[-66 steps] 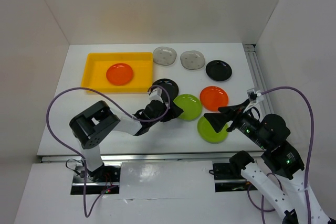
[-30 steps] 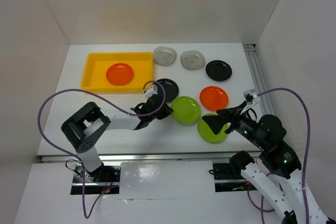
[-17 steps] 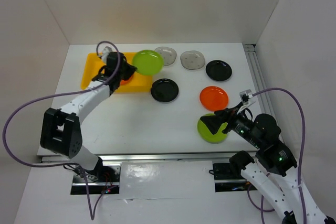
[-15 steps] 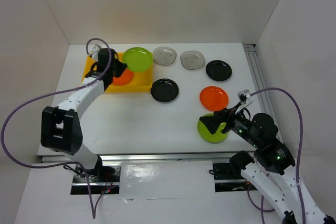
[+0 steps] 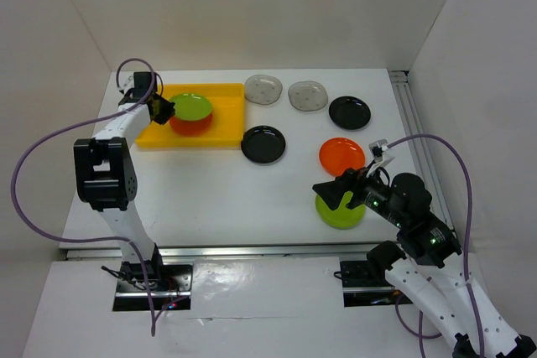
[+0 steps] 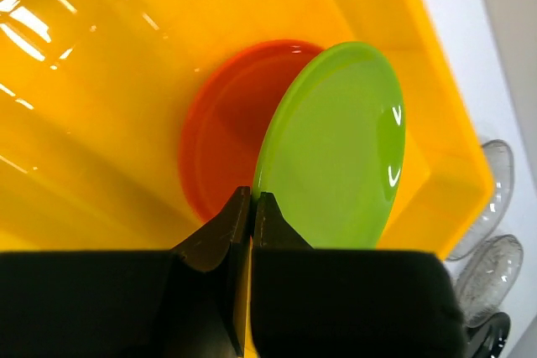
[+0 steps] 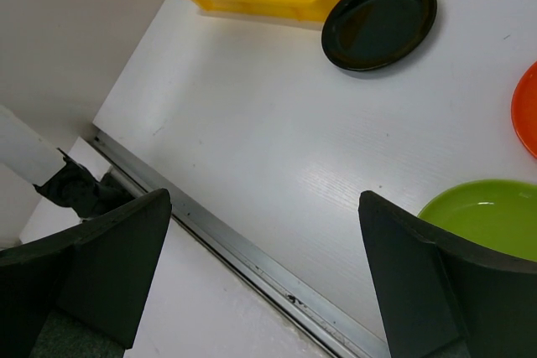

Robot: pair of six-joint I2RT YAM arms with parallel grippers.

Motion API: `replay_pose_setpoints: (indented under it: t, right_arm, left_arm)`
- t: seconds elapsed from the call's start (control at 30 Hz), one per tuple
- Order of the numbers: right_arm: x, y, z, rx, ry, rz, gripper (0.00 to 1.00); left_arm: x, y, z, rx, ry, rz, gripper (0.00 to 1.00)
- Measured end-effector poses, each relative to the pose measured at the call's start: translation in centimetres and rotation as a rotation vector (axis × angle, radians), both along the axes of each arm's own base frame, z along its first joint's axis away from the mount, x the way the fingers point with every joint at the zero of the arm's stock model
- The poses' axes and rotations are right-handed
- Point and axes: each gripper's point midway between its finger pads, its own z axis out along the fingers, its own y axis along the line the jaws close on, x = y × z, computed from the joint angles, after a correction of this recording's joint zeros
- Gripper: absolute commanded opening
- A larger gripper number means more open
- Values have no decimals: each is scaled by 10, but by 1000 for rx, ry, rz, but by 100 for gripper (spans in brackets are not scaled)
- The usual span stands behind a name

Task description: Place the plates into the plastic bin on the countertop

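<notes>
Left claw [image 6: 252, 200] nips a glossy round lime plate [image 6: 336, 148], tilted over 1 orange plate [image 6: 220, 153] in the yellow bin [image 6: 151, 48]; right claw [image 7: 262, 207] gapes empty above matte white countertop [image 7: 252, 123]

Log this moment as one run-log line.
left gripper: shut on lime green plate, tilted above orange plate in yellow bin | right gripper: open, near second lime green plate

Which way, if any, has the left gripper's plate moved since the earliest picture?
Yes. The lime green plate, pinched by the left gripper, went from beside the nearer black plate leftward and farther back, over the orange plate in the yellow bin.
</notes>
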Motion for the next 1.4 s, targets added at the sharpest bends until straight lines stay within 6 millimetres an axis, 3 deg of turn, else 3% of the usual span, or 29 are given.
replay_pose_setpoints:
  t: [0.1,0.13,0.27,0.4,0.53,0.63,0.7,0.77,0.83,0.9,0.93,1.03,1.17,1.23,1.4]
  right_arm:
    - [0,0,0,-2,-3,1,100]
    - [0,0,0,-2,-3,1,100]
    - [0,1,1,1,-6,6,100]
    - [1,2,1,-2,-7,10,100]
    - [1,2,1,-7,-11,10,100]
    - [4,-1,0,-15,-15,-11,100]
    - [9,-7,1,-27,-14,-50,100]
    - [15,-15,7,-39,-20,-109,100]
    - [22,-30,21,-42,-30,-210,100]
    - [26,-51,39,-42,-31,-331,100]
    - [28,-62,53,-35,-46,-391,100]
    - [25,-88,84,-8,-89,-521,100]
    - [17,-106,100,24,-122,-591,100]
    - [14,-109,98,17,-116,-600,100]
    - [11,-110,88,-14,-86,-599,100]
  left_arm:
    - [-3,6,-11,-5,32,-1,16]
    - [-4,6,-12,-4,35,-7,35]
    - [-3,8,-10,-5,26,-22,65]
    - [-3,2,1,-13,-8,-58,82]
    - [-15,-18,43,-11,-100,-130,95]
    - [-31,-61,93,10,-230,-241,100]
    - [-54,-121,124,7,-342,-376,100]
    - [-95,-197,134,-34,-423,-561,100]
    - [-145,-269,116,-80,-431,-756,100]
    - [-184,-319,87,-98,-383,-896,100]
    - [-207,-346,59,-100,-325,-979,100]
    - [-247,-384,-10,-76,-191,-1108,100]
    - [-264,-411,-76,-73,-96,-1175,100]
    - [-257,-436,-67,-102,-160,-1200,100]
    - [-250,-471,-68,-168,-236,-1228,97]
